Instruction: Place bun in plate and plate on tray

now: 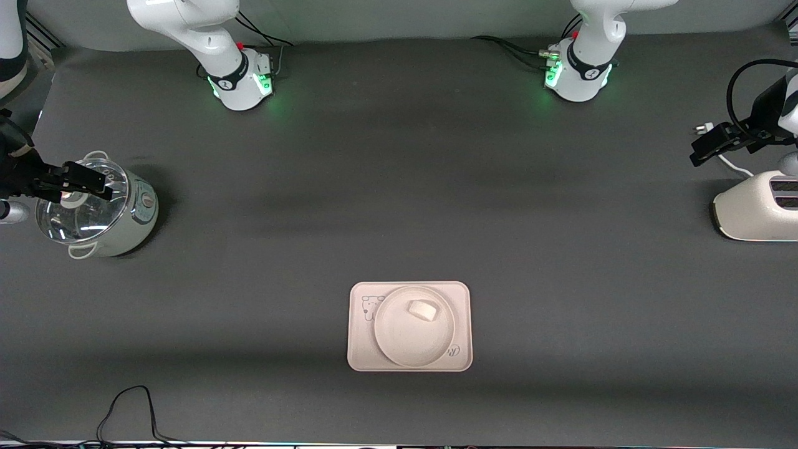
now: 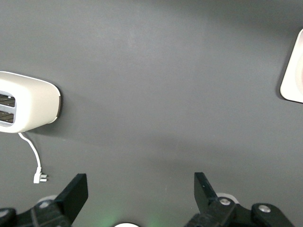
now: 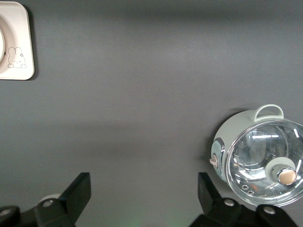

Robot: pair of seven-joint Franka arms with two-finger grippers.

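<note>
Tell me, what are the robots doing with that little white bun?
Nothing is being held right now. The bun lies in the round plate, and the plate sits on the rabbit tray, so the job looks done. The right gripper hangs open over the lidded cooking pot at its end of the table. The left gripper hangs open near the white toaster at the other end. Both arms are just waiting.
</note>
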